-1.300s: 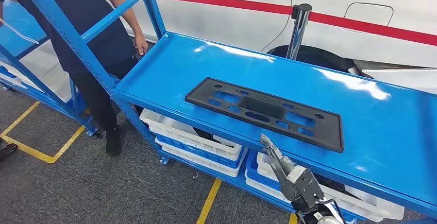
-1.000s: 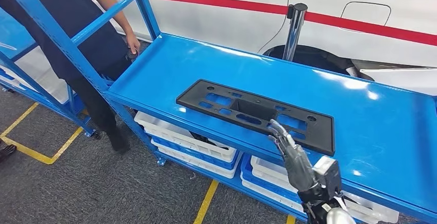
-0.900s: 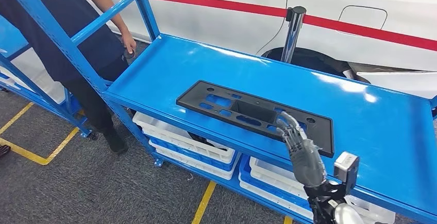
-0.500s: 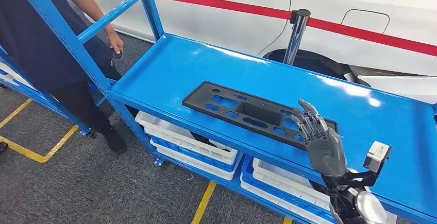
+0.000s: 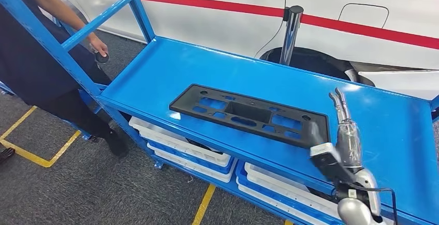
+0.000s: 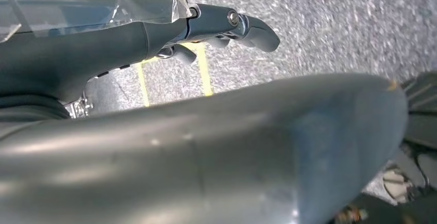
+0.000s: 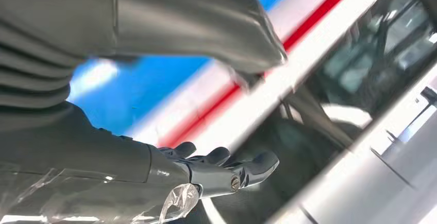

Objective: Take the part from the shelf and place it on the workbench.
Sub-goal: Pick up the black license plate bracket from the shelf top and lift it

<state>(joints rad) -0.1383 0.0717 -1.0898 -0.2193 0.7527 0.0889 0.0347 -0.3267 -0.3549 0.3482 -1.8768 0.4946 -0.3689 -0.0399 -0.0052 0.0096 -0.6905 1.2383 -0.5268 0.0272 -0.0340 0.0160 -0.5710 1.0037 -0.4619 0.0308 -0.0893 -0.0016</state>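
Note:
The part (image 5: 248,115) is a long flat black plate with several cut-outs, lying flat near the front of the blue shelf (image 5: 176,64). My right hand (image 5: 346,129) is raised just off the plate's right end, above the shelf surface. Its fingers point up and away, straight and close together, and hold nothing; it is not touching the plate. In the right wrist view the right hand (image 7: 216,167) has its fingers stretched out in front of the blue shelf and the white car. My left hand (image 6: 221,26) hangs over the grey floor, fingers loosely extended and empty.
A person in dark clothes (image 5: 31,64) stands at the shelf's left end beside the blue upright (image 5: 77,59). Behind the shelf are a white car and a red barrier belt on a chrome post (image 5: 289,33). White and blue bins (image 5: 181,142) fill the lower level. Yellow lines (image 5: 31,152) mark the floor.
My right hand rose from below the shelf's front edge, passed the plate's right end and now stands higher and further right, turned edge-on. The person stepped left; the camera shifted slightly.

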